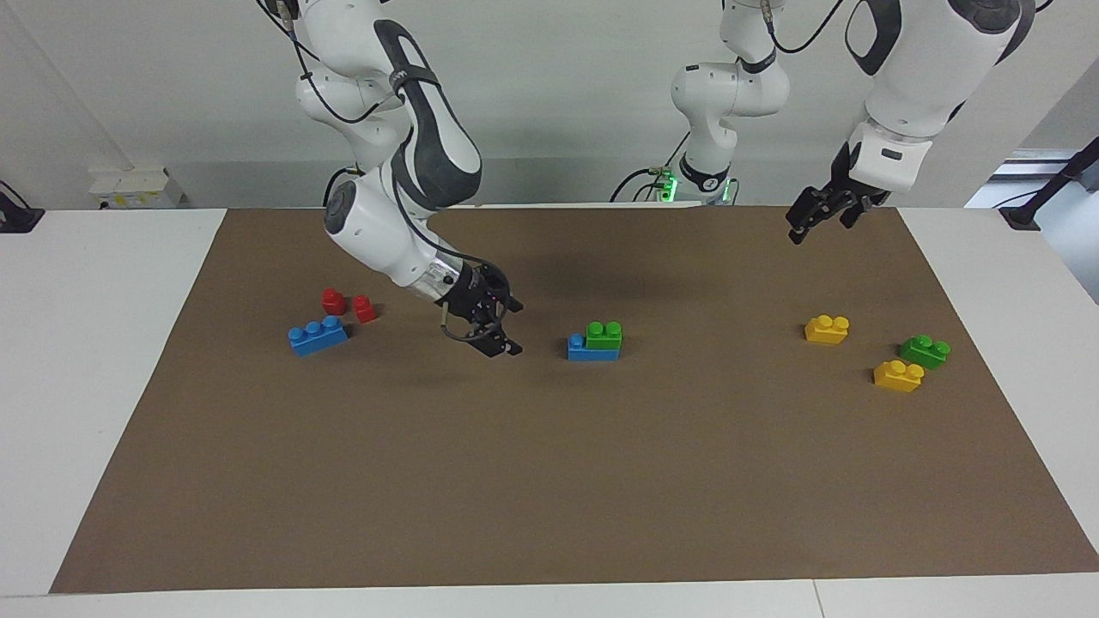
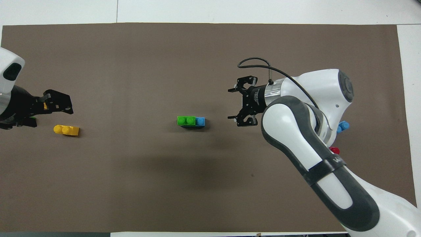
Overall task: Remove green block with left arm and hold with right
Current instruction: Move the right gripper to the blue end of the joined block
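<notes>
green block stacked on blue brick, right claw spread wide beside it, left claw raised, wide open, second blue brick mostly hidden overhead

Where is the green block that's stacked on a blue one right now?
The green block sits on a blue brick mid-mat, between the two grippers and untouched.

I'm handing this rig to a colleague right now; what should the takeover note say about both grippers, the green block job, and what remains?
Right gripper: open, empty, low over the mat beside the stack, toward the right arm's end.
Left gripper: empty, raised over the mat's edge by its base, waiting.
Green block: on the blue block, mid-mat, untouched. A second green block lies loose among the yellow blocks.
Done: nothing yet.
Left: right holds the blue block, left pulls the green block off.
</notes>
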{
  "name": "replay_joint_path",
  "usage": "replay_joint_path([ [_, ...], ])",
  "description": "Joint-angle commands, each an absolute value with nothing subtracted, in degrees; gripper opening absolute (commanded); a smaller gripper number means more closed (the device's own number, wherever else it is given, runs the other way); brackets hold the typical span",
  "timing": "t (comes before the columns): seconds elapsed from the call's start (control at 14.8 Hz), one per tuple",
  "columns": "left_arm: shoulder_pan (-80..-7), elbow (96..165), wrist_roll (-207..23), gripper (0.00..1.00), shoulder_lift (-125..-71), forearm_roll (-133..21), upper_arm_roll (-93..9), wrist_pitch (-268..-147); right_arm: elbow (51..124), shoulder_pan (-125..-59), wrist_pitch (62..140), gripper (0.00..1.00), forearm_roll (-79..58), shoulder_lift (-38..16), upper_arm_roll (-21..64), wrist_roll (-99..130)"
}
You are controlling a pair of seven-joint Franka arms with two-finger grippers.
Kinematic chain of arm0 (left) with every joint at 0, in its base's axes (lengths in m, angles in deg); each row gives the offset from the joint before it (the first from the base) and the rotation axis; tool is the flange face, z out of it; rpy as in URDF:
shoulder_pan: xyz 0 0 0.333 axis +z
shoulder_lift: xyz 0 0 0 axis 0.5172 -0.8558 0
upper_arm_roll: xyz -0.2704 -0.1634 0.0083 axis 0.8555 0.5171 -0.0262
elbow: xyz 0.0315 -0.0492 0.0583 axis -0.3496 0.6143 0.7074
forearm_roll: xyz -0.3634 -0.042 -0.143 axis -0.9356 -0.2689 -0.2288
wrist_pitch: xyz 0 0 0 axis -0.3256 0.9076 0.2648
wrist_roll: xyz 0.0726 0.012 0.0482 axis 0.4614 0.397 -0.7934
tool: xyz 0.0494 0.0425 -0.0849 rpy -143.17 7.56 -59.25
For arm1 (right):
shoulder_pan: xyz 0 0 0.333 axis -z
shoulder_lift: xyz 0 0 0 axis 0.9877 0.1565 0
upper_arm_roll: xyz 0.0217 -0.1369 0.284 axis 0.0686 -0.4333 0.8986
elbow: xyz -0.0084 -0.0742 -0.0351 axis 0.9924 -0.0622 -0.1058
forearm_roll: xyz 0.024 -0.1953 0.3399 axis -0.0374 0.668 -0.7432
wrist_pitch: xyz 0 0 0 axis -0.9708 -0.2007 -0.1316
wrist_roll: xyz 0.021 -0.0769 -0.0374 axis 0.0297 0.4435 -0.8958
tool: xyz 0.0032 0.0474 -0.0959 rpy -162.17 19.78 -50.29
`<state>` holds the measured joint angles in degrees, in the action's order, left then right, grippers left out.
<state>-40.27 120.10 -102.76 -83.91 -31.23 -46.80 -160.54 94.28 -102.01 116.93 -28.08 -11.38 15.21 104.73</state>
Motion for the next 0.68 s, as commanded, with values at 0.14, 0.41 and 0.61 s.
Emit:
replay_joint_path([
  [0.14, -46.8, 128.7, -131.2, 1.0, -79.1, -31.9, -47.2, -167.9, 94.4, -107.2, 123.2, 0.94, -30.9, -7.3, 15.1, 105.2],
  [0.41, -51.8, 132.6, -149.3, 1.0, -78.0, -32.7, -47.2, -170.9, 94.3, -110.2, 127.5, 0.94, -33.3, -4.7, 15.1, 105.0],
  [0.61, -55.3, 134.8, -166.9, 1.0, -78.0, -32.8, -47.2, -175.9, 94.3, -111.2, 128.5, 0.95, -33.3, -3.5, 15.1, 104.6],
])
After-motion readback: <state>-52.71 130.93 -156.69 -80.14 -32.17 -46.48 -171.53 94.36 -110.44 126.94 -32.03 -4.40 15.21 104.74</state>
